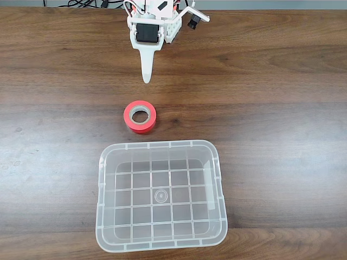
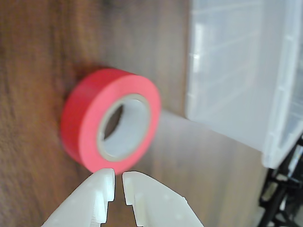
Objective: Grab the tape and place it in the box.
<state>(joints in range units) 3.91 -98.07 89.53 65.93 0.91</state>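
A small red tape [image 1: 140, 117] roll with a grey-beige core lies flat on the wooden table, just beyond the far rim of the clear plastic box [image 1: 160, 147]. In the wrist view the tape [image 2: 90, 118] sits close ahead of the fingertips and the box [image 2: 236, 71] stands to its right. My white gripper [image 1: 146, 80] hangs at the top of the fixed view, pointing at the tape with a gap of bare wood between them. In the wrist view the gripper [image 2: 118, 178] has its two white fingers almost touching, with nothing between them.
The box has a grid-patterned bottom [image 1: 160, 197] and holds nothing. Bare wood table [image 1: 271, 108] lies on both sides. Black cables [image 1: 87, 3] run along the far edge, and a dark frame [image 2: 284, 198] shows at the lower right of the wrist view.
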